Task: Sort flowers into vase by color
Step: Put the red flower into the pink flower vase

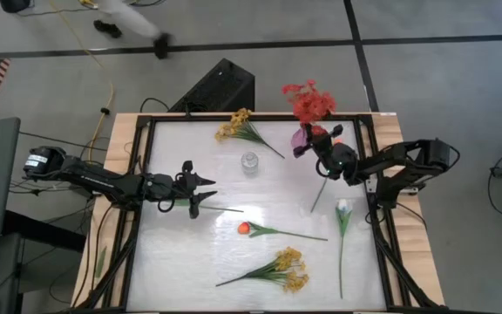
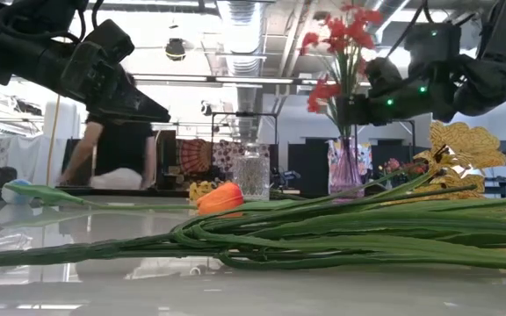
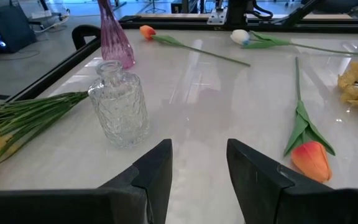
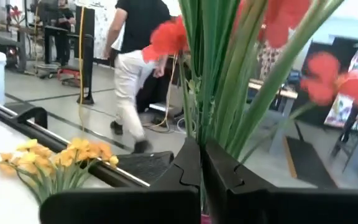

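At the far right of the table, the spray of red artificial blossoms on long green stems point(image 1: 310, 103) stood in the purple glass vase point(image 1: 301, 139), and the right gripper point(image 1: 324, 150) had its jaws closed on those green stems just above the vase mouth. By my reading, the step in hand was seating the red spray; the next move would call for opening the jaws and lifting clear without tipping the vase. Unsorted flowers lay around: a yellow blossom spray point(image 1: 234, 125) at the far edge, another yellow spray point(image 1: 288, 269) near the front, an orange tulip point(image 1: 244, 228) in the middle, a white tulip point(image 1: 343, 208) to the right. The clear cut-glass bottle vase point(image 1: 249, 162) stood empty. The left gripper point(image 1: 200, 187) hovered left of centre, jaws parted and holding nothing. A person point(image 4: 135, 56) walked beyond the table.
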Controlling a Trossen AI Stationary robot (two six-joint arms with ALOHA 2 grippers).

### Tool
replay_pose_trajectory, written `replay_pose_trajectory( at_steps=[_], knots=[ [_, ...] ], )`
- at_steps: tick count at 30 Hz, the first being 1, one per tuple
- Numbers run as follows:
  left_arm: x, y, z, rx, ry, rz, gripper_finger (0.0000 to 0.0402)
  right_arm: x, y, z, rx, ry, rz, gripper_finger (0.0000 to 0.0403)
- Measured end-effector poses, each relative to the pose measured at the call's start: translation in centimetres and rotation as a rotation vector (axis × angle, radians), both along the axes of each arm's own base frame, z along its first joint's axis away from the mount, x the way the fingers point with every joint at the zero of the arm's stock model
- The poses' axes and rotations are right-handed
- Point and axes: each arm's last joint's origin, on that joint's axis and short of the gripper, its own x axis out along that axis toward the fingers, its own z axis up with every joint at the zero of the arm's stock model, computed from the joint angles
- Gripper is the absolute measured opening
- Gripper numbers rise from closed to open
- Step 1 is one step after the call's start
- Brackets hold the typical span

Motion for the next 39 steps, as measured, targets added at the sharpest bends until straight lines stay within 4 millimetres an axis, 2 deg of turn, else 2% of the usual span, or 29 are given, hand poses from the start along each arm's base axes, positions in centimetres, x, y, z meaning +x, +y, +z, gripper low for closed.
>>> replay_pose_trajectory(
  at_steps=[13, 24, 30, 39],
  knots=[
    [0.0, 0.0, 0.0, -0.001, 0.004, -0.002, 0.0143, -0.2, -0.3, -1.1, 0.104, -0.008, -0.028, 0.0028],
    [0.0, 0.0, 0.0, 0.0, 0.005, -0.001, 0.0143, -0.2, -0.2, -0.8, 0.112, 0.02, -0.021, 0.0112],
    [0.0, 0.0, -0.1, 0.001, 0.011, -0.001, 0.0143, 0.1, -0.2, 0.8, 0.202, 0.106, -0.022, 0.0158],
    [0.0, 0.0, -0.1, 0.0, 0.015, -0.004, 0.0143, -0.5, -0.7, 5.1, 0.55, 0.317, 0.09, 0.0205]
  ],
)
